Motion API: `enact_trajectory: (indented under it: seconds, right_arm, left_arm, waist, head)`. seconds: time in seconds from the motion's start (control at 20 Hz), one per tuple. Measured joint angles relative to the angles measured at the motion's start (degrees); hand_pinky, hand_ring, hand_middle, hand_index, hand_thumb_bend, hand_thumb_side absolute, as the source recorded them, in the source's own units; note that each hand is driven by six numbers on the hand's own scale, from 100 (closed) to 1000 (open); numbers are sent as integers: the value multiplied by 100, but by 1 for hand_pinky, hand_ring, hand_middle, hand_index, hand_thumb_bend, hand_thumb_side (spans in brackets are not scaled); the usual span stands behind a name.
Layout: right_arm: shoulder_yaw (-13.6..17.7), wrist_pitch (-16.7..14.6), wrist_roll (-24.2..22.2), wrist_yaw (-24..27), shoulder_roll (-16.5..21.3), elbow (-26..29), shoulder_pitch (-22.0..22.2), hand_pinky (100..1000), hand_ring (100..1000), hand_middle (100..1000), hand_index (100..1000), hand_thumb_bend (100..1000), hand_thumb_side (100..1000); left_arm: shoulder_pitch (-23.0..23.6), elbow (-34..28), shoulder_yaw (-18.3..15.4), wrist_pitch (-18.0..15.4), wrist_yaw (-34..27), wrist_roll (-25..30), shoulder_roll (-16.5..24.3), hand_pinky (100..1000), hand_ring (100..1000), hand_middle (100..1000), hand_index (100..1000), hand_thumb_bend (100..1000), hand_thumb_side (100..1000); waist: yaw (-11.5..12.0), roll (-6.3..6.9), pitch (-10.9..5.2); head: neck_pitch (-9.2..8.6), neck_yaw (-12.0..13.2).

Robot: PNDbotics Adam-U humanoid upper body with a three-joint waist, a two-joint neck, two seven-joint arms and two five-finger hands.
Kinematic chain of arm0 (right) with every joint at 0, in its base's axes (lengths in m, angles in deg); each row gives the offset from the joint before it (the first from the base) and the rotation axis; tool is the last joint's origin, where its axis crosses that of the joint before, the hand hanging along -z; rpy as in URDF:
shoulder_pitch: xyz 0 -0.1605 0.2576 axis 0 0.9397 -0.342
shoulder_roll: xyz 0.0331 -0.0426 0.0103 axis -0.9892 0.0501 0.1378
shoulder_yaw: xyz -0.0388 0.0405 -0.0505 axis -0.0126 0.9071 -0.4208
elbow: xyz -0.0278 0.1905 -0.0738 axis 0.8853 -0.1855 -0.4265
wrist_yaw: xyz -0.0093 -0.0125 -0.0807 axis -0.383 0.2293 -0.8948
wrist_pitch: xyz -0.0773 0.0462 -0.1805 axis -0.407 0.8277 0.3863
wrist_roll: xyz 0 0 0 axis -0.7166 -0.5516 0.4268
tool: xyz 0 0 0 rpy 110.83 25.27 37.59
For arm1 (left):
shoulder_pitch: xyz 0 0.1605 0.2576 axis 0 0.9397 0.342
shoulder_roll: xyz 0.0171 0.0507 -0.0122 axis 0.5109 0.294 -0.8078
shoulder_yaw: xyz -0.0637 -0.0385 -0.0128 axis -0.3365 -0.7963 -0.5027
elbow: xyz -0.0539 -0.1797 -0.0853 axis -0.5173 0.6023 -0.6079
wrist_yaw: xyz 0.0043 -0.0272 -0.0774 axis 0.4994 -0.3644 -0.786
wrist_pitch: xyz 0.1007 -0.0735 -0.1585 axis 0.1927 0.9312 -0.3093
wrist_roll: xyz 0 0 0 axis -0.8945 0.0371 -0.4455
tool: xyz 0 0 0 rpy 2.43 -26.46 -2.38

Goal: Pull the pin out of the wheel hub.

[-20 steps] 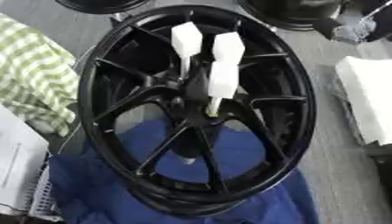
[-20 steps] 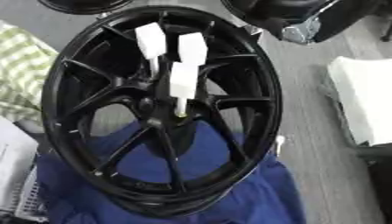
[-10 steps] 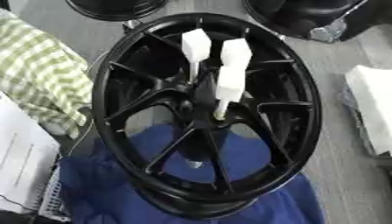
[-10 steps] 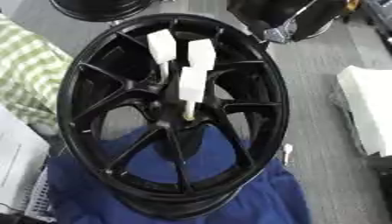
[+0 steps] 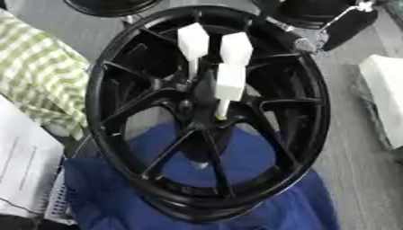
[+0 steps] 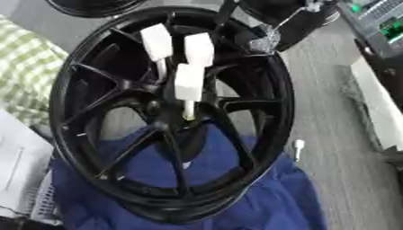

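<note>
Comparing with a second before, the camera view shifted and my right hand moved down toward the wheel rim — the wheel hub (image 5: 206,112) kept three white-capped pins (image 5: 229,81) at its centre, toward 12 o'clock; no robot hand was at a pin, so nothing was pulled yet.

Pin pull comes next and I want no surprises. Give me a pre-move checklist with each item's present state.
1. Pins present: three white-headed pins stand at the wheel hub: ok.
2. Pin heads uncovered and free to approach: ok.
3. Wheel rests on the blue cloth: ok.
4. Robot hand positioned at a pin: still near the wheel rim: not ok.
5. Which of the three pins to pull: cannot tell.
6. How deep the pin stems sit in the hub: cannot tell.
</note>
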Motion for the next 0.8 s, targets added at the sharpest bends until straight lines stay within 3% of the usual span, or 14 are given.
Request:
enact_trajectory:
  seconds: [0.35, 0.8]
  right_arm:
    - [-51, -6, -97, -295, -370, 14, 104, 968, 857, 768, 831, 100, 311]
    - [-31, 165, 2, -799, -562, 139, 156, 980, 876, 779, 859, 100, 307]
  left_arm:
    - [198, 53, -106, 8, -23, -103, 19, 805, 625, 518, 728, 135, 701]
    - [216, 64, -123, 18, -31, -141, 20, 812, 629, 522, 731, 110, 720]
  waist:
    - [-191, 0, 35]
    - [-202, -26, 35]
  head:
    - [0, 208]
    - [0, 300]
